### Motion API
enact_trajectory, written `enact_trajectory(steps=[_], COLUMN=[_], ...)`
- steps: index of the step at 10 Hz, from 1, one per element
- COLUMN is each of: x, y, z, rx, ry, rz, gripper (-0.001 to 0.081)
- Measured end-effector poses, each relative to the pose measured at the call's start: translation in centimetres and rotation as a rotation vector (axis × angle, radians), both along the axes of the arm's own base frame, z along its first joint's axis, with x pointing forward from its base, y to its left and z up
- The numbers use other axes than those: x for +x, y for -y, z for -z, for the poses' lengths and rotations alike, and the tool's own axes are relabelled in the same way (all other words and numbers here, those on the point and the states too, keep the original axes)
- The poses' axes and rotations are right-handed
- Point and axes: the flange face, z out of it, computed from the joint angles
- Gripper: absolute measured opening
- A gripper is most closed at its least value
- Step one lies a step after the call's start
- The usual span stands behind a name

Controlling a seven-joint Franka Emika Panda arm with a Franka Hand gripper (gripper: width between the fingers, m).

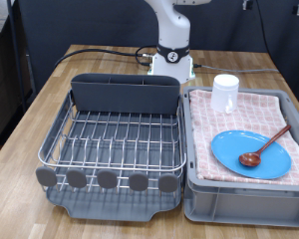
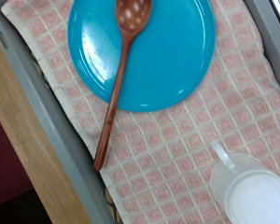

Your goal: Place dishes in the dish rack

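The light-blue plate [image 1: 227, 151] lies on the pink checked cloth in the light grey bin. The brown wooden spoon [image 1: 266, 145] rests with its bowl on the plate and its handle out over the cloth. The white cup [image 1: 225, 93] stands upside down at the bin's far corner. The dark grey dish rack [image 1: 58, 137] with its wire grid stands to the exterior view's left of the bin and holds no dishes. The wrist view looks down on the plate [image 2: 182, 56], spoon [image 2: 115, 93] and cup [image 2: 254, 193]. The gripper's fingertips show at the top right of the exterior view.
The pink checked cloth [image 1: 202, 119] lines the light grey bin [image 1: 239, 201]; both also show in the wrist view, the cloth [image 2: 177, 140] and the bin wall [image 2: 49, 140]. The robot base [image 1: 173, 60] and black cables lie behind the rack on the wooden table [image 1: 30, 119].
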Motion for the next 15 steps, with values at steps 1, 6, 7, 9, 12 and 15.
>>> enact_trajectory(steps=[1,6,7,9,12,15], x=[0.3,1.1,1.0,1.1,1.2,1.7], y=[-0.4,-0.4,-0.5,-1.7,-3.9,-5.3], z=[0.9,6.3,6.4,7.4,10.0,11.9], rx=[-0.012,-0.126,-0.136,-0.170,-0.205,-0.189], ry=[0.016,0.024,0.024,0.044,0.088,0.106], rz=[-0.011,-0.022,-0.030,-0.038,0.015,0.052], gripper=[0.0802,0.0802,0.0802,0.0802,0.0802,0.0802])
